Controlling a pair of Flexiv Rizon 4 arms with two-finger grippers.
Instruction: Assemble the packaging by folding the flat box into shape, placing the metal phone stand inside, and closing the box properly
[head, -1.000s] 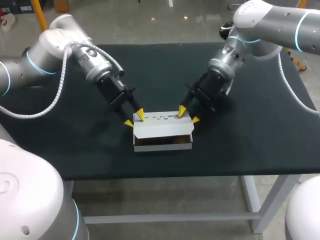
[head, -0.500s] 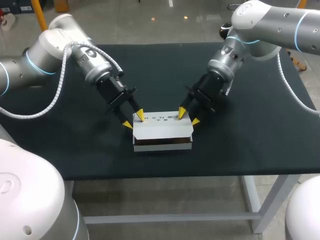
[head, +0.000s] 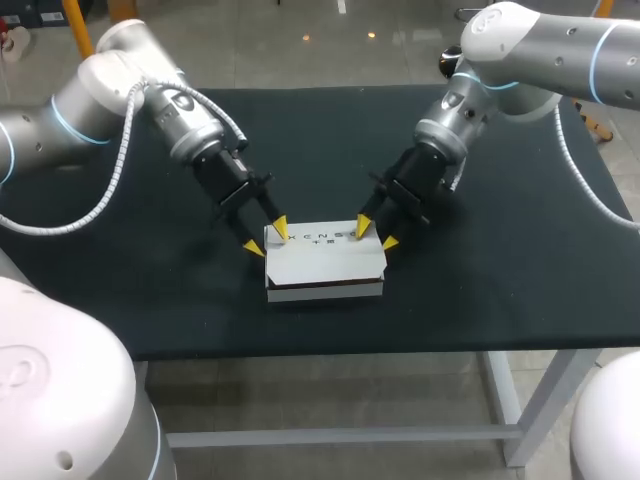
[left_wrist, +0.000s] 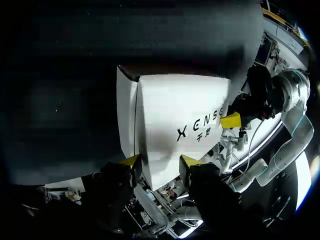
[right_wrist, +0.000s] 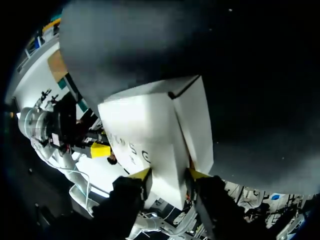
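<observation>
The white box (head: 325, 262) stands on the black table (head: 500, 290) with its lid almost down, leaving a thin dark slit along the front. The phone stand is not visible. My left gripper (head: 269, 238) straddles the box's rear left corner; in the left wrist view the box (left_wrist: 175, 110) reaches in between the spread fingers of that gripper (left_wrist: 160, 161), which is open. My right gripper (head: 377, 234) sits at the rear right corner. In the right wrist view it (right_wrist: 168, 174) is part open around the end of the box (right_wrist: 150, 130).
Bare black tabletop surrounds the box on all sides. The table's front edge (head: 330, 345) runs a short way in front of the box. Both arms slope down to the box from the rear corners.
The lid has dropped: the brown gap at the box's front has narrowed to a slit. The left gripper's fingers have spread a little wider. The right arm has barely moved.
</observation>
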